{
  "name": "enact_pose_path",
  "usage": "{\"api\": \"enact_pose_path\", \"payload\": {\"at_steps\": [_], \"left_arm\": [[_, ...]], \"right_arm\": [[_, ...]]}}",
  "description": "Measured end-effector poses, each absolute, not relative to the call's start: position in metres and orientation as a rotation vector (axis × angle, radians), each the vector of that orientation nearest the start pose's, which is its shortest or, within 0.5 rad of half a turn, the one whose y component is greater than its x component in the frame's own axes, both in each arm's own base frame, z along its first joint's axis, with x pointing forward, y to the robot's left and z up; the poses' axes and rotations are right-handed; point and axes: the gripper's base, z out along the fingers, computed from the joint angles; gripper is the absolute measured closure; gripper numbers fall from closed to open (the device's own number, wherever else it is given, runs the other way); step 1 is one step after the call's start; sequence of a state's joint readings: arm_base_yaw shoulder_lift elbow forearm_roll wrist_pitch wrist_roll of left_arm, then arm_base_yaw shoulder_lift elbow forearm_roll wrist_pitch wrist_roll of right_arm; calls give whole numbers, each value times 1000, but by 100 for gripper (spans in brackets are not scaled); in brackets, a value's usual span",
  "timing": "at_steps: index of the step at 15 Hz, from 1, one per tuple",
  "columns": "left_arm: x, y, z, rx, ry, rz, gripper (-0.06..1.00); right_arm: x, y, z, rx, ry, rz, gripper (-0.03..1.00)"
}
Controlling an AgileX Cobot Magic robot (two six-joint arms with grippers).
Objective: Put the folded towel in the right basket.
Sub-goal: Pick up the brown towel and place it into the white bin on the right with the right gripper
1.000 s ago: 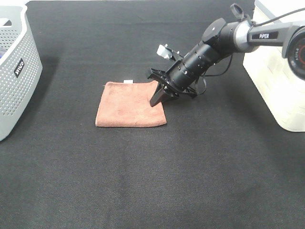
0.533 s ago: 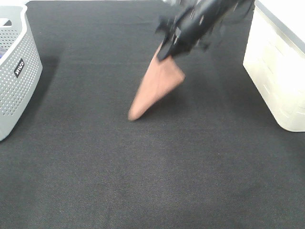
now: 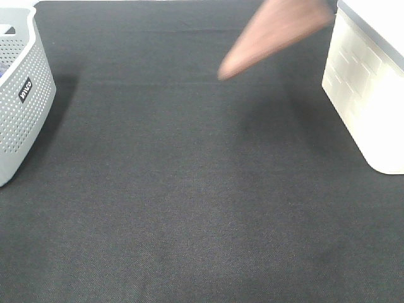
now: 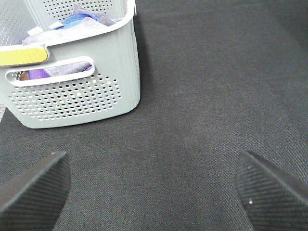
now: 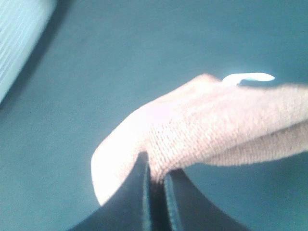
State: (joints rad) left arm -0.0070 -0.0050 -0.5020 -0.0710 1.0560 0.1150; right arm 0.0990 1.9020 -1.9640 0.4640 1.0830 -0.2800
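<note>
The folded brown towel (image 3: 271,35) hangs in the air at the top of the exterior view, blurred, close to the left of the white right basket (image 3: 369,88). The right arm is out of that view. In the right wrist view my right gripper (image 5: 155,185) is shut on the towel (image 5: 202,130), which droops from its fingers. In the left wrist view my left gripper (image 4: 154,185) is open and empty above the black cloth, its fingertips (image 4: 33,187) wide apart.
A grey perforated basket (image 3: 22,88) with clothes in it stands at the left edge; it also shows in the left wrist view (image 4: 77,91). Black cloth (image 3: 189,202) covers the table.
The right gripper has lifted the towel off the table and carried it up and to the right, towards the white basket. The arm has left the exterior view.
</note>
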Motion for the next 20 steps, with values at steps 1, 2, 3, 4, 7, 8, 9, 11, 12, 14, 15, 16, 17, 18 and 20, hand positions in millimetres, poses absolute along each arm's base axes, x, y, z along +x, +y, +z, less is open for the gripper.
{"api": "enact_pose_path", "payload": {"at_steps": [1,2,3,4,7,8,9,11,12,14,15,16,17,18,20], "left_arm": [[-6,-6,278,127,2027,-17,6],[-6,-6,278,127,2027,-17,6],[-6,-6,278,127,2027,-17,6],[-6,-6,278,127,2027,-17,6],[-6,-6,278,127,2027,-17,6],[-6,-6,278,127,2027,-17,6],[-6,-6,278,127,2027,-17,6],[-6,-6,278,127,2027,-17,6],[-6,-6,278,127,2027,-17,6],[-6,-6,278,127,2027,-17,6],[-6,-6,278,127,2027,-17,6],[-6,-6,278,127,2027,-17,6],[-6,-6,278,127,2027,-17,6],[-6,-6,278,127,2027,-17,6],[-6,-6,278,127,2027,-17,6]], "right_arm": [[418,56,381,-299,2384,491,97],[415,32,390,-233,2366,459,97],[411,12,397,-175,2351,433,97],[406,-7,403,-121,2344,410,97],[393,-64,413,41,2319,328,97],[392,-73,412,59,2325,293,97],[391,-79,410,69,2342,240,97],[391,-84,407,85,2362,180,97],[392,-88,404,98,2381,137,97],[401,-93,386,134,2433,130,97],[411,-96,367,161,2491,156,97],[417,-98,355,170,2523,168,95],[423,-100,342,181,2555,177,91],[426,-101,333,188,2582,182,85],[430,-103,323,221,2606,180,65]]}}
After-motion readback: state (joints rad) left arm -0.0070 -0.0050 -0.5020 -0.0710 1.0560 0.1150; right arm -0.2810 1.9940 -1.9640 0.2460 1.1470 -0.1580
